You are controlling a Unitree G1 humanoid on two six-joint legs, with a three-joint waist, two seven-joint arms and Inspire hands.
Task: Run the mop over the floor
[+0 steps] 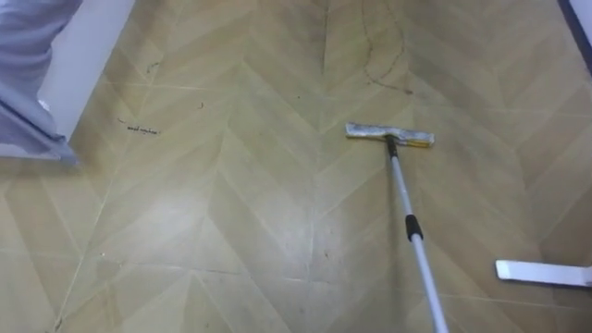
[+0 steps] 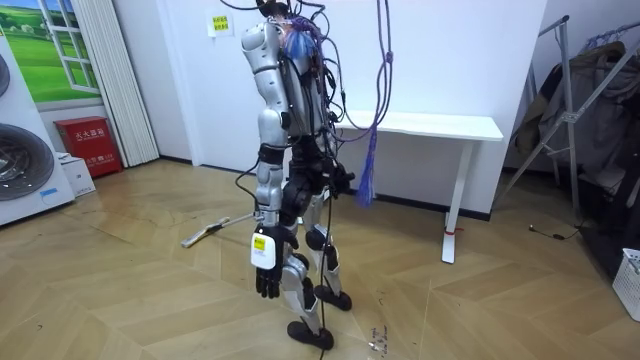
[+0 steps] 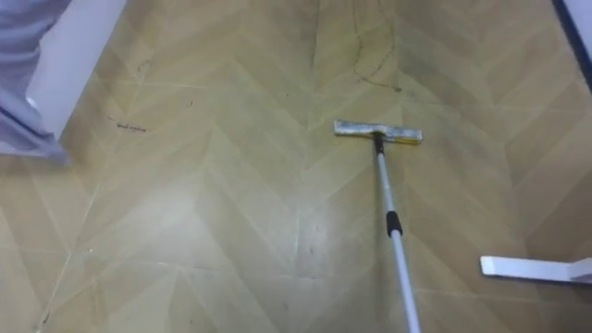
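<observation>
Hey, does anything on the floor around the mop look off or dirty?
Yes: a short dark smudge marks the floor left of the mop head, and thin dark looping lines run beyond it. The mop head itself lies flat.

A white table (image 2: 440,125) stands by the white wall (image 2: 450,50) on a yellow-brown wood floor (image 2: 120,280).
</observation>
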